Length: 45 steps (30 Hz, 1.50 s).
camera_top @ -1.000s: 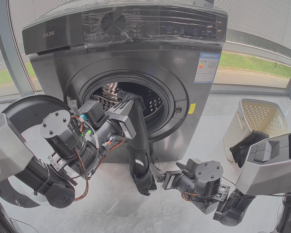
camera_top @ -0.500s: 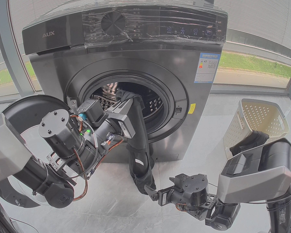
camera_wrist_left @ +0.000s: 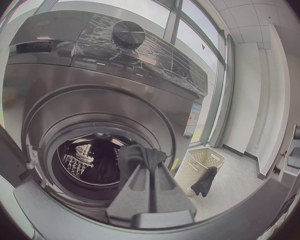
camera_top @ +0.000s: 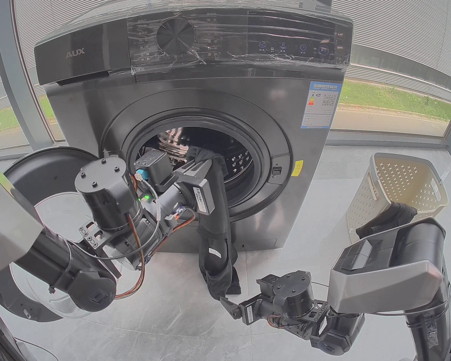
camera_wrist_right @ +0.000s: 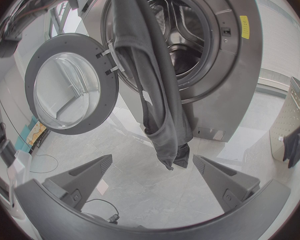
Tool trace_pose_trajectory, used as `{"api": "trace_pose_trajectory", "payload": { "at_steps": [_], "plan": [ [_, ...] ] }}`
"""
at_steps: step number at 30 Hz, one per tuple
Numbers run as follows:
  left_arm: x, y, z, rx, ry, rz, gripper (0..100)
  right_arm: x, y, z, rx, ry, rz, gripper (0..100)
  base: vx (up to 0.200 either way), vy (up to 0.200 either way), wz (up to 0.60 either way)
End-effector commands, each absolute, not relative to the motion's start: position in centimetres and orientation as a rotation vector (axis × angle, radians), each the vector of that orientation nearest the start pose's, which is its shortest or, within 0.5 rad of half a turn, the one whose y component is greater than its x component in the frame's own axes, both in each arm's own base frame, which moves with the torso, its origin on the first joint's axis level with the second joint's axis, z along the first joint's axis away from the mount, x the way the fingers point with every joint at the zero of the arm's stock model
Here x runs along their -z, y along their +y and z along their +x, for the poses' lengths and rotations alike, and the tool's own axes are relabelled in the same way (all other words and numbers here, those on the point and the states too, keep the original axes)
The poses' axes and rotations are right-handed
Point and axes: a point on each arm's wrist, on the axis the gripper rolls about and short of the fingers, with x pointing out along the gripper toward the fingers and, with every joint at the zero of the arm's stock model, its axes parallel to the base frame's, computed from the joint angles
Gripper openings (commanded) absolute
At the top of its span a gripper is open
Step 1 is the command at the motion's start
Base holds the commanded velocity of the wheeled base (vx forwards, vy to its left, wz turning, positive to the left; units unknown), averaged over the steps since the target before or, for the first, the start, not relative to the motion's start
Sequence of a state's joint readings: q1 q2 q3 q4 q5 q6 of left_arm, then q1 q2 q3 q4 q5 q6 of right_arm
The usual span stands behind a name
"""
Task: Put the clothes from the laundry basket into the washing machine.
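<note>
Floor (camera_top: 175, 322) gap under garment (camera_top: 216, 226), R gripper (camera_wrist_right: 151, 158)

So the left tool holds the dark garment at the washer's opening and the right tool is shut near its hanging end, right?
No: the right tool is open near the hanging end of the dark garment, as the right wrist view shows. The rest stands.

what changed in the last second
The left hand, shut on the long dark grey garment, carried its top end nearer the drum of the grey washing machine. The open right hand dropped and swung in beneath the garment's hanging end. The cream laundry basket and dark cloth over its rim stayed put.
</note>
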State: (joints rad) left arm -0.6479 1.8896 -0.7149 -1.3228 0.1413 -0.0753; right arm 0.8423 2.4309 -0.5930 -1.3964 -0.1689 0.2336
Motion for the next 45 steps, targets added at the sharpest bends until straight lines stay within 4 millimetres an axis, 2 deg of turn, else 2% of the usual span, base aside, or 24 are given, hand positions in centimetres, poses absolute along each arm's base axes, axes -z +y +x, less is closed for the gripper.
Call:
{"api": "trace_pose_trajectory", "payload": {
  "at_steps": [1, 13, 19, 25, 26, 36, 40, 43, 45],
  "plan": [
    [-18.9, -20.0, 27.1, 0.510, -0.161, -0.145, 0, 4.7, 26.0, 24.3, -0.617, 0.463, -0.023, 100, 0.000, 0.000, 0.00],
    [-20.6, -19.9, 26.8, 0.512, -0.208, -0.164, 0, 4.6, 26.8, 27.7, -0.580, 0.421, -0.017, 100, 0.000, 0.000, 0.00],
    [-20.8, -19.7, 26.5, 0.515, -0.210, -0.167, 0, 5.7, 27.4, 30.4, -0.552, 0.372, -0.022, 100, 0.000, 0.000, 0.00],
    [-20.8, -19.6, 26.5, 0.514, -0.208, -0.169, 0, 5.4, 27.9, 31.1, -0.547, 0.322, -0.001, 100, 0.000, 0.000, 0.00],
    [-20.8, -19.6, 26.5, 0.514, -0.208, -0.169, 0, 5.4, 27.9, 31.1, -0.547, 0.322, -0.001, 0, 0.000, 0.000, 0.00],
    [-20.5, -19.5, 26.4, 0.512, -0.203, -0.173, 0, 4.7, 28.0, 31.5, -0.551, 0.269, 0.027, 0, 0.000, 0.000, 0.00],
    [-20.1, -18.8, 26.7, 0.490, -0.195, -0.165, 0, 4.3, 27.3, 30.7, -0.549, 0.285, 0.020, 0, 0.000, 0.000, 0.00],
    [-19.6, -18.3, 26.8, 0.476, -0.187, -0.162, 0, 2.0, 26.3, 29.2, -0.560, 0.272, 0.026, 0, 0.000, 0.000, 0.00],
    [-19.2, -17.7, 26.8, 0.465, -0.185, -0.157, 0, -0.5, 24.8, 27.9, -0.562, 0.267, 0.027, 0, 0.000, 0.000, 0.00]
  ]
}}
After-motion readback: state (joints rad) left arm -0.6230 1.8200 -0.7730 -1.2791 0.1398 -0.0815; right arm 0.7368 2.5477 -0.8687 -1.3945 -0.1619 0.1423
